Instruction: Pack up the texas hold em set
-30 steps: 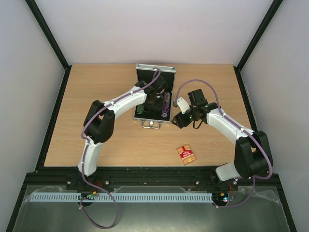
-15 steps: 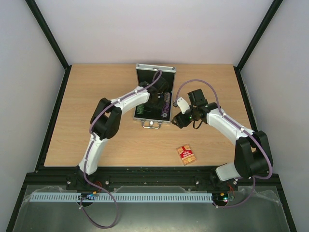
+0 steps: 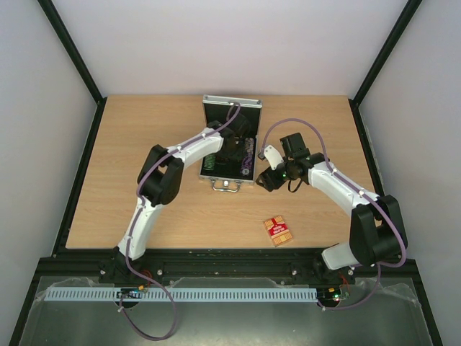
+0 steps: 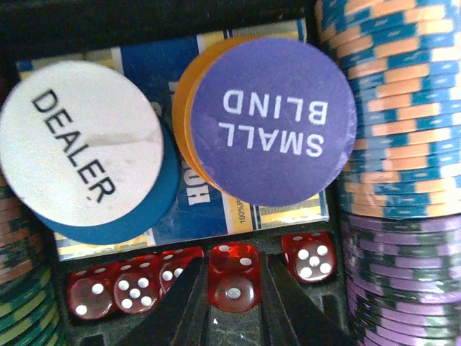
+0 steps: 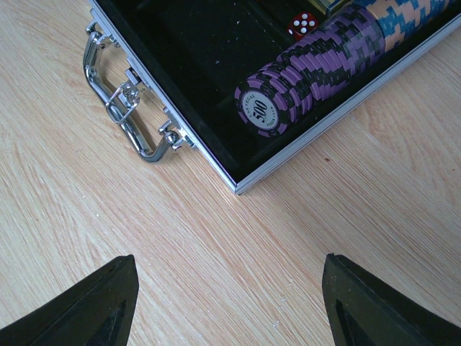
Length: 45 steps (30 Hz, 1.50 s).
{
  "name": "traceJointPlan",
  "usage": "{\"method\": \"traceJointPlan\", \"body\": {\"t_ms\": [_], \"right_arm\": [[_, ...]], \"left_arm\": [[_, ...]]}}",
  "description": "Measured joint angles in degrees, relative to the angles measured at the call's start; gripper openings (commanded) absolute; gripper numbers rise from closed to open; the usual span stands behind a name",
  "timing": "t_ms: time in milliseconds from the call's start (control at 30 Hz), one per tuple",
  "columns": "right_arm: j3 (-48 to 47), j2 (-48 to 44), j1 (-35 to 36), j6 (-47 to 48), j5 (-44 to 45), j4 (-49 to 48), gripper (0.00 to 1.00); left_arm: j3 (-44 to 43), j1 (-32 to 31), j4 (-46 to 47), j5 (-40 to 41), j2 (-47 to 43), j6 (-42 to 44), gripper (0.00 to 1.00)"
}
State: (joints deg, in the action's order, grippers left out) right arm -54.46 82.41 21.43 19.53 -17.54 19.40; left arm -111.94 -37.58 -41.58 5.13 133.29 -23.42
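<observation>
A: Left arm's elbow has swung in closer to the case (image 3: 232,103) over the past second; the right arm and the red card deck (image 3: 277,231) have not shifted.

B: And the left gripper (image 4: 235,263)?

A: Narrow; its two fingers (image 4: 191,306) press against either side of one red die (image 4: 234,288), in line with the other dice (image 4: 133,288) in the case's black slot.

B: What lies around it?

A: Just beyond the dice, a white DEALER disc (image 4: 79,140) sits on a blue disc (image 4: 144,209); beside it a purple SMALL BLIND disc (image 4: 277,122) covers an orange one (image 4: 184,108); a row of blue-and-orange chips (image 4: 392,108) and a row of purple chips (image 4: 400,281) run along the right, green chips (image 4: 21,303) on the left.

B: The right gripper (image 5: 230,306)?

A: Spread wide, holding nothing; it hangs over the bare table (image 5: 216,231) just beside the near corner of the case, with the chrome handle (image 5: 119,101) off to one side.

B: Where is the set?

A: The case lies open at the middle of the far side of the table, lid up; the card deck lies on the wood well apart from it, nearer the right arm's base.
</observation>
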Motion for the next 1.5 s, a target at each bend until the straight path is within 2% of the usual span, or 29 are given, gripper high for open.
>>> {"method": "traceJointPlan", "body": {"t_ms": [867,1033,1233,1500], "right_arm": [[0.00,0.55,0.00,0.28,-0.04,0.02,0.71],[0.00,0.55,0.00,0.44,-0.04,0.02,0.71],[0.00,0.63,0.00,0.48,-0.09,0.04,0.71],[0.00,0.66,0.00,0.63,-0.09,0.07,0.71]], "left_arm": [[-0.02,-0.02,0.90,0.74,1.05,-0.50,0.13],[2.73,-0.42,2.23,0.68,-0.02,-1.05,0.11],[4.76,-0.61,3.78,1.05,-1.05,-1.60,0.25],[4.31,-0.72,3.50,1.64,-1.05,-1.92,0.28]]}}
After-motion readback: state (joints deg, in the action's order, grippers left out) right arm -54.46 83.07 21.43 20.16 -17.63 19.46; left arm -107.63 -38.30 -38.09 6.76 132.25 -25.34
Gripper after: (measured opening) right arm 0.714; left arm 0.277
